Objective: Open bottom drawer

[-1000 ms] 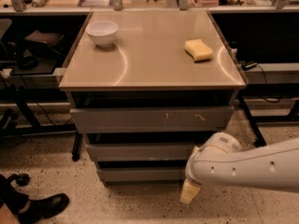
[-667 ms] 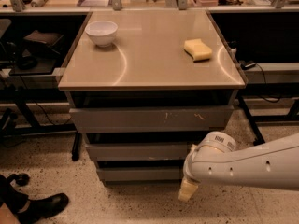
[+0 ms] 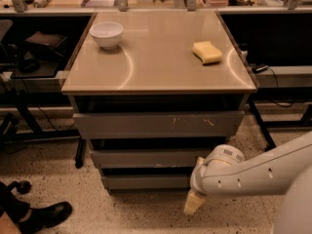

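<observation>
Pointing down toward the floor, the pincer (image 3: 194, 203) sits low in the frame, right of centre, at the end of a white arm (image 3: 253, 177) that comes in from the lower right. Its fingers are apart.

A tan worktop (image 3: 161, 62) fills the upper middle of the frame. A white bowl (image 3: 107, 34) stands near its upper left corner and a yellow sponge (image 3: 207, 51) lies toward its upper right, well apart from the bowl. Dark desks with cables flank the cabinet on both sides. The floor (image 3: 141, 213) is speckled, and a black boot (image 3: 46, 213) shows at the lower left.

Three grey drawer fronts are stacked under the worktop: the top drawer (image 3: 156, 125) with pale scratch marks, the middle drawer (image 3: 146, 157), and the bottom drawer (image 3: 141, 182) just above the floor at lower centre. The bottom drawer looks pushed in. The arm's rounded wrist covers the right end of its front. The pincer hangs just below and to the right of that end, its tip lower than the front's bottom edge and apart from it.
</observation>
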`<state>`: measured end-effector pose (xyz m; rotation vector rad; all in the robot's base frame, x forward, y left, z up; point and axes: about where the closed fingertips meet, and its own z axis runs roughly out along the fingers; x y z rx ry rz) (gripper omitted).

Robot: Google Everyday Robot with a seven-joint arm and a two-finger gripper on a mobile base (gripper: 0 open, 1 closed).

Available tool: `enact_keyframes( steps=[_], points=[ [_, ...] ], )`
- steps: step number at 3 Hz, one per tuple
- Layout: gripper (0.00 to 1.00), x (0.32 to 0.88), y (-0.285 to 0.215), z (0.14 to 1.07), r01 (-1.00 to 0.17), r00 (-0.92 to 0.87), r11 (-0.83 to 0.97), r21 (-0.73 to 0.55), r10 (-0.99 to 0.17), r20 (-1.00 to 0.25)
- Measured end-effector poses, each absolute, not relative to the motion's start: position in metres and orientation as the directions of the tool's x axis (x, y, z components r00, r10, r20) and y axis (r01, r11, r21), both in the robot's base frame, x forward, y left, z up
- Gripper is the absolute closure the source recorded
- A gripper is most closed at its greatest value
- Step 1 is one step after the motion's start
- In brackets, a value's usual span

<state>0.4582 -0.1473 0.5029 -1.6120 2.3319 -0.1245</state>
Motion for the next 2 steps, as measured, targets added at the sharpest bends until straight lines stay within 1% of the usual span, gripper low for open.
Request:
enact_keyframes(
  steps=[1,2],
  points=[
    [0.0,0.465,-0.142,0.462,-0.9,-0.341,0.39,-0.195,-0.908,-0.245],
    [0.0,0.458,-0.144,0.447,-0.908,-0.34,0.381,-0.171,-0.913,-0.227]
  ],
)
